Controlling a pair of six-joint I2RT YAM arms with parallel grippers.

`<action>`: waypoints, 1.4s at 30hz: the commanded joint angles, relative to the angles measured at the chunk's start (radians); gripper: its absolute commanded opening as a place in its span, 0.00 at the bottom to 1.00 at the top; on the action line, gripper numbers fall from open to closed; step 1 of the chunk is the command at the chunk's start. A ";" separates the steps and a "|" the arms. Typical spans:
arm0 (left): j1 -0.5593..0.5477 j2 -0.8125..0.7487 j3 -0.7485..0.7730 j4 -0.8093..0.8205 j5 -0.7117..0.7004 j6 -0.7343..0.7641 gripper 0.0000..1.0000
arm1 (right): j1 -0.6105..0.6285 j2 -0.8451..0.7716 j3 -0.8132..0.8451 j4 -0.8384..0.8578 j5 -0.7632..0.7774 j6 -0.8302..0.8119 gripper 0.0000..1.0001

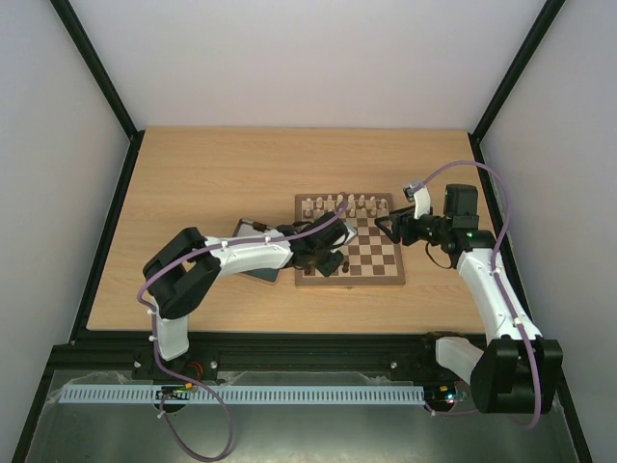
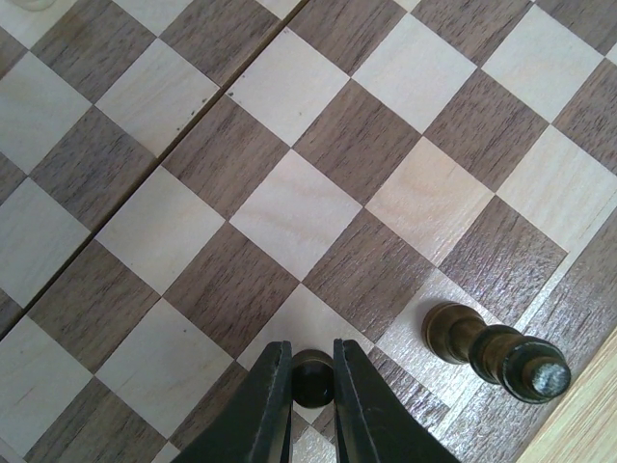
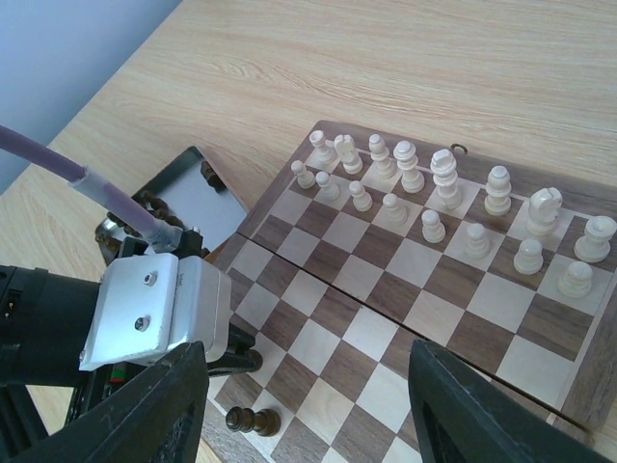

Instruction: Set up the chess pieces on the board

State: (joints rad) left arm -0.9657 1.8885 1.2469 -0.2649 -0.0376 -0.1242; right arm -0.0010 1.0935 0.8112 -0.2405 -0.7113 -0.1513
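Note:
The board (image 1: 371, 253) lies at the table's middle, with cream pieces (image 3: 443, 193) filling its two far rows. My left gripper (image 2: 311, 355) is shut on the round head of a dark chess piece (image 2: 313, 381), low over a square near the board's near left corner. Beside it, a second dark piece (image 2: 496, 349) rests by the board's border and also shows in the right wrist view as the dark piece (image 3: 249, 421). My right gripper (image 3: 308, 371) hovers open over the board's right part with nothing between its fingers.
A shiny metal tray (image 3: 193, 198) sits left of the board, partly under the left arm (image 1: 246, 256), with small dark shapes (image 3: 206, 174) at its rim. The left wrist housing (image 3: 145, 309) stands over the board's near left corner. Side walls enclose the table.

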 commanded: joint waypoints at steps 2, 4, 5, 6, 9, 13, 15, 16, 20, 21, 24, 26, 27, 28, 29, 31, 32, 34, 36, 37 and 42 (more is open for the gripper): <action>-0.004 0.016 0.028 -0.024 -0.010 -0.013 0.09 | -0.005 -0.019 -0.010 -0.011 -0.031 -0.017 0.59; -0.004 0.016 0.031 -0.030 -0.014 -0.014 0.12 | -0.005 -0.018 -0.010 -0.013 -0.032 -0.019 0.59; -0.004 0.015 0.032 -0.033 -0.014 -0.014 0.13 | -0.005 -0.018 -0.010 -0.014 -0.033 -0.020 0.59; -0.004 0.011 0.034 -0.035 -0.015 -0.015 0.15 | -0.005 -0.018 -0.011 -0.014 -0.035 -0.021 0.59; -0.004 -0.006 0.032 -0.036 -0.017 -0.018 0.19 | -0.005 -0.018 -0.012 -0.014 -0.038 -0.024 0.59; -0.003 -0.045 0.025 -0.036 -0.025 -0.031 0.29 | -0.005 -0.016 -0.011 -0.015 -0.043 -0.025 0.60; 0.003 -0.073 0.022 -0.036 -0.025 -0.042 0.32 | -0.005 -0.015 -0.012 -0.015 -0.045 -0.025 0.59; 0.007 -0.085 0.020 -0.037 -0.024 -0.049 0.33 | -0.005 -0.014 -0.012 -0.016 -0.046 -0.026 0.59; 0.045 -0.147 0.005 -0.052 -0.056 -0.120 0.35 | -0.005 -0.012 -0.012 -0.016 -0.048 -0.027 0.59; 0.067 -0.162 -0.001 -0.067 -0.077 -0.166 0.35 | -0.005 -0.011 -0.013 -0.017 -0.048 -0.027 0.59; 0.156 -0.196 -0.021 -0.126 -0.130 -0.316 0.35 | -0.005 -0.008 -0.013 -0.017 -0.048 -0.030 0.59; 0.232 -0.216 -0.049 -0.155 -0.129 -0.412 0.35 | -0.005 -0.007 -0.013 -0.016 -0.047 -0.033 0.59; 0.272 -0.224 -0.068 -0.159 -0.117 -0.449 0.35 | -0.005 -0.007 -0.013 -0.018 -0.048 -0.034 0.59; 0.310 -0.232 -0.091 -0.155 -0.106 -0.477 0.36 | -0.005 -0.007 -0.013 -0.019 -0.047 -0.033 0.59; 0.347 -0.236 -0.110 -0.148 -0.099 -0.497 0.36 | -0.005 -0.007 -0.012 -0.019 -0.049 -0.033 0.59; 0.394 -0.236 -0.140 -0.137 -0.089 -0.525 0.36 | -0.005 -0.009 -0.013 -0.019 -0.050 -0.034 0.60; 0.409 -0.230 -0.147 -0.132 -0.086 -0.538 0.36 | -0.005 -0.009 -0.012 -0.021 -0.050 -0.034 0.60; 0.435 -0.204 -0.153 -0.128 -0.084 -0.564 0.37 | -0.006 -0.011 -0.014 -0.023 -0.050 -0.037 0.60; 0.463 -0.168 -0.145 -0.140 -0.081 -0.602 0.35 | -0.005 -0.011 -0.013 -0.023 -0.052 -0.037 0.59; 0.477 -0.147 -0.137 -0.148 -0.077 -0.616 0.34 | -0.005 -0.012 -0.012 -0.024 -0.052 -0.037 0.59; 0.516 -0.057 -0.094 -0.178 -0.076 -0.680 0.27 | -0.005 -0.012 -0.015 -0.026 -0.053 -0.040 0.60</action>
State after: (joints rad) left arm -0.4782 1.7771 1.1172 -0.3996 -0.1131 -0.7193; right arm -0.0010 1.0935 0.8089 -0.2409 -0.7338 -0.1761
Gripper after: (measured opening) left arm 0.281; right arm 0.595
